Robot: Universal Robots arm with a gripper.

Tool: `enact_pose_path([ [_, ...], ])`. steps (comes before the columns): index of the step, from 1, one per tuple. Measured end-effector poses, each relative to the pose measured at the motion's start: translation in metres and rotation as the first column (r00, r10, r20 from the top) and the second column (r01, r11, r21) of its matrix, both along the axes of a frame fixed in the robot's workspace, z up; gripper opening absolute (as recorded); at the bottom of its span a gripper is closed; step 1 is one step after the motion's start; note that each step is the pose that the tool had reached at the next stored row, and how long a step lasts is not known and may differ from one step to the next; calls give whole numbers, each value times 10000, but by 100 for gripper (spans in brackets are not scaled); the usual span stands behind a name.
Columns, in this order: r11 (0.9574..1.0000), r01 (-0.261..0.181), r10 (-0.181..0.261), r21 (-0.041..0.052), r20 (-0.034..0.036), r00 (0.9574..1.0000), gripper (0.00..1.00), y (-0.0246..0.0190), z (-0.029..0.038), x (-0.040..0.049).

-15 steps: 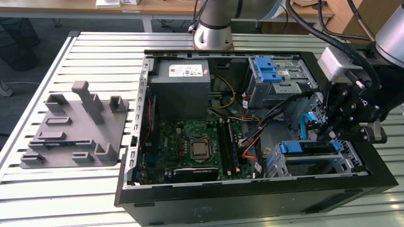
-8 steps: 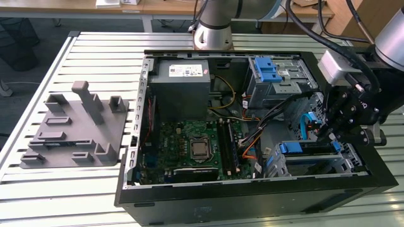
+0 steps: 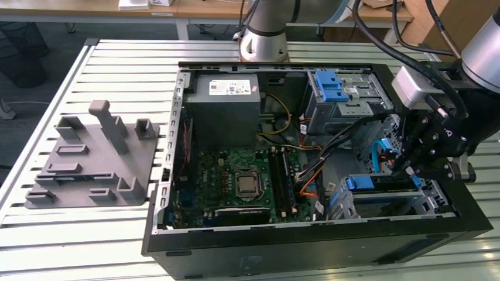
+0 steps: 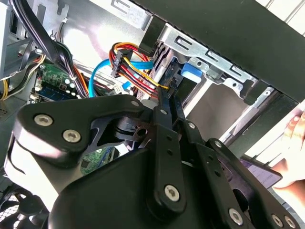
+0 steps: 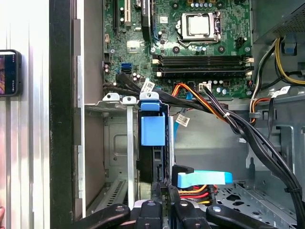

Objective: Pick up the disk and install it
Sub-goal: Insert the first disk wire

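One disk sits edge-up in its bay; narrow fingers touch its end.

Arm reaching down, claw pointing downward, fingers close together

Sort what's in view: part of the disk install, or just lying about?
Job: disk, on edge in the drive cage; tool at that cage.
Lying about: grey fixture plate, power supply, motherboard, phone, person's hand.
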State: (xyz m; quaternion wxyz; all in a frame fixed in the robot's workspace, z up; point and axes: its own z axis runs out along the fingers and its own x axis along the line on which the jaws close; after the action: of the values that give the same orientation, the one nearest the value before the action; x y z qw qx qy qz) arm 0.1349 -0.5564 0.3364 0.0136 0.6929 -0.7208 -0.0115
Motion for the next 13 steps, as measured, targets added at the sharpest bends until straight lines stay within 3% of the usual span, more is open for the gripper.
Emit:
enact_pose_path([
  [13,10000,-1,1,-2,0,10000,17,0,-31,0],
])
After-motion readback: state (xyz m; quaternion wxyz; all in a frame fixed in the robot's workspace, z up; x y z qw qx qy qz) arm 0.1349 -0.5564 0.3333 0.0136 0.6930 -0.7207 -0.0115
